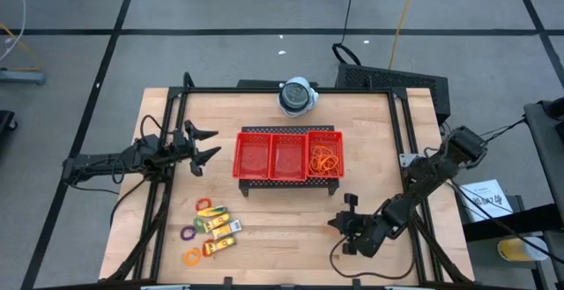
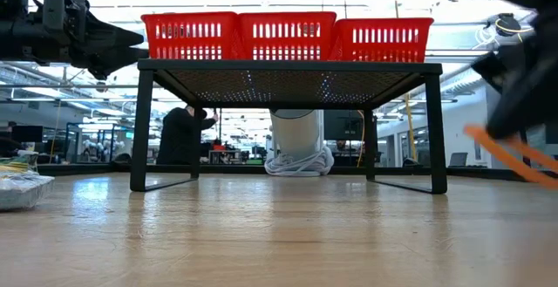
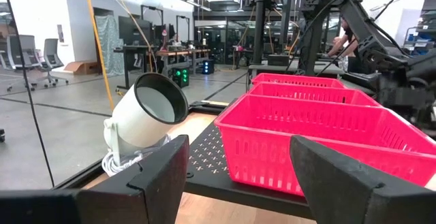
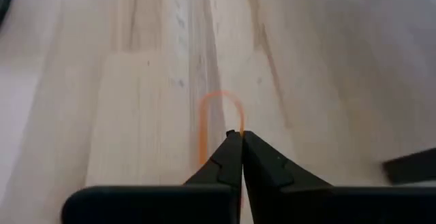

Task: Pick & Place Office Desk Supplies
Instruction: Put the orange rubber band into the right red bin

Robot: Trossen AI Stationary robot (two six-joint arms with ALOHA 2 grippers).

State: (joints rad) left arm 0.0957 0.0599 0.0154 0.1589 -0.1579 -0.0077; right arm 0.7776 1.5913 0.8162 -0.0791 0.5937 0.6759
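Note:
My right gripper point(image 1: 340, 224) hovers over the near right part of the table, shut on a thin orange rubber band point(image 4: 219, 107), which the low view shows as an orange strip point(image 2: 513, 158). My left gripper point(image 1: 205, 147) waits open at the left, level with the red three-compartment tray point(image 1: 288, 153); nothing is between its fingers point(image 3: 238, 176). More orange bands point(image 1: 324, 159) lie in the tray's right compartment. Yellow packets and coloured rings point(image 1: 214, 228) lie on the table at the near left. My right gripper pinches one side of the band's loop point(image 4: 230, 133) between its two fingertips. The fingers slant down from the table's right side. The rest of the loop juts out past the tips, and in the low view the band hangs above the tabletop.
The tray sits on a black mesh stand point(image 2: 288, 82) on legs at mid-table. A round white-grey device point(image 1: 297, 96) stands at the far edge behind it. Bare wood lies between the stand and the near edge. A person point(image 2: 185, 134) stands in the room beyond.

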